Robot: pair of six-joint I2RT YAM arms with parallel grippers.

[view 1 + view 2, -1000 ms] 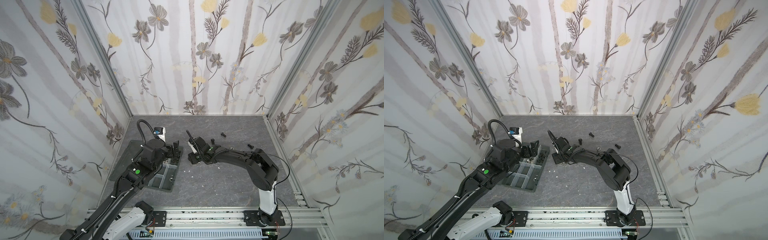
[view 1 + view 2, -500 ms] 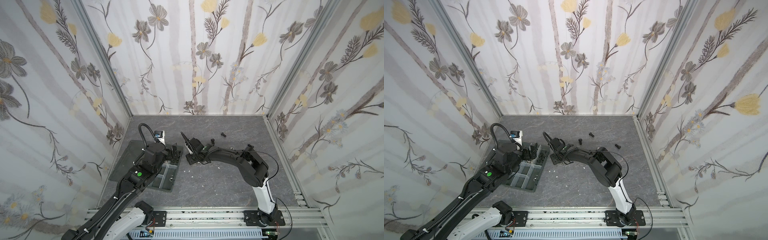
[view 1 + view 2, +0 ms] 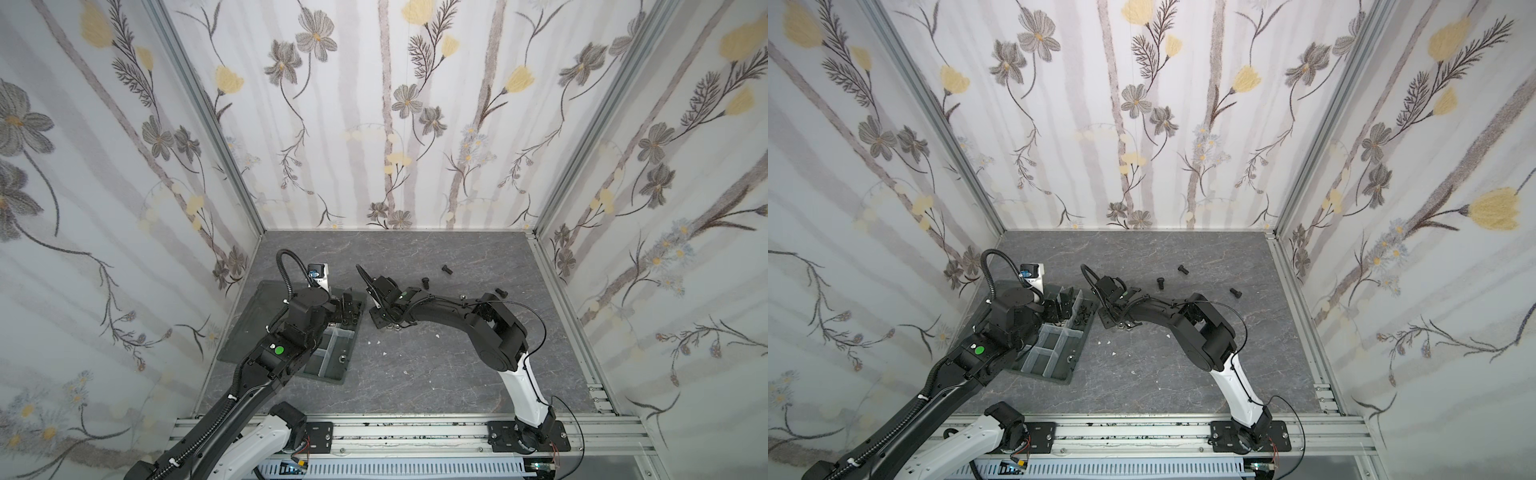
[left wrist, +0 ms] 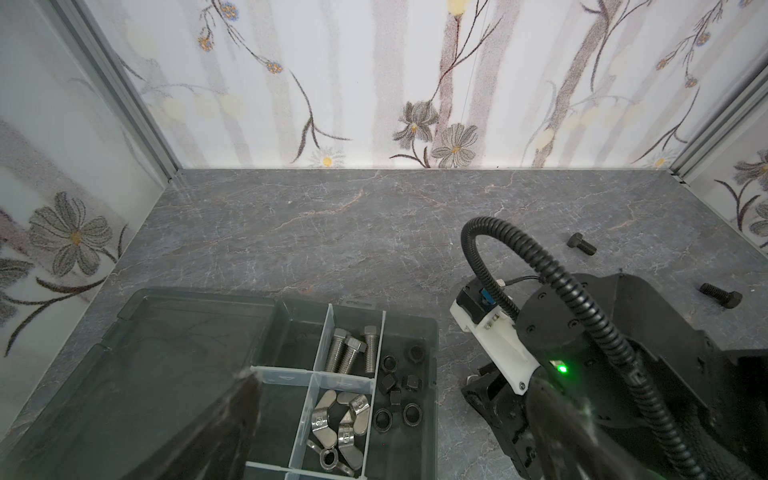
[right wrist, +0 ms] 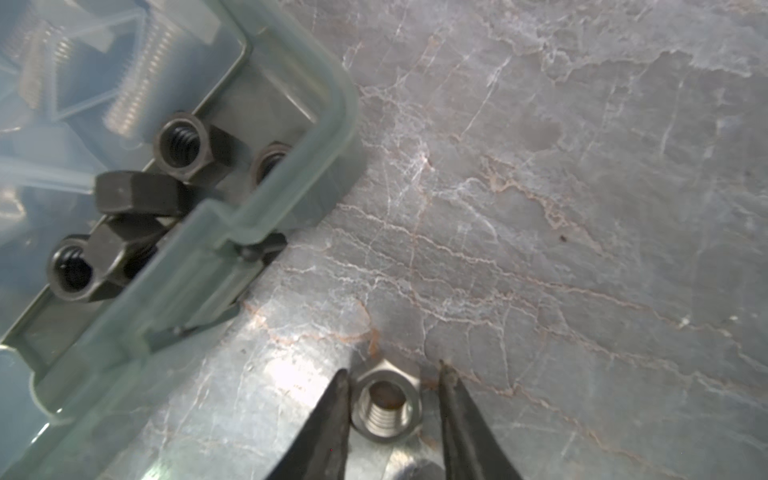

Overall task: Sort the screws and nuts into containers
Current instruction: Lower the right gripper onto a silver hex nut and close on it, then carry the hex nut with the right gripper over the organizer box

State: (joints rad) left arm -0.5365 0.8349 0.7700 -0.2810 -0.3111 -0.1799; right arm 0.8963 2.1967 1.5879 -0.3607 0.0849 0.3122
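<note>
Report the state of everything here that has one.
Silver hex nut, flat on the table, not yet gripped.
Right end effector, open, fingers flanking that nut.
Left end effector, open, above the tray.
Tray lid, open, lying flat.
Black screws, three loose on the table.

Grey marbled tabletop (image 3: 415,374), organiser tray (image 3: 354,345) at left, silver nut (image 5: 386,405) just beside it, three black screws (image 3: 446,269) behind

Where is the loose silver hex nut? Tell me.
The shiny silver hex nut lies flat on the grey marble table, between the right gripper's fingertips in the right wrist view, beside a corner of the dark grey plastic tray.
</note>
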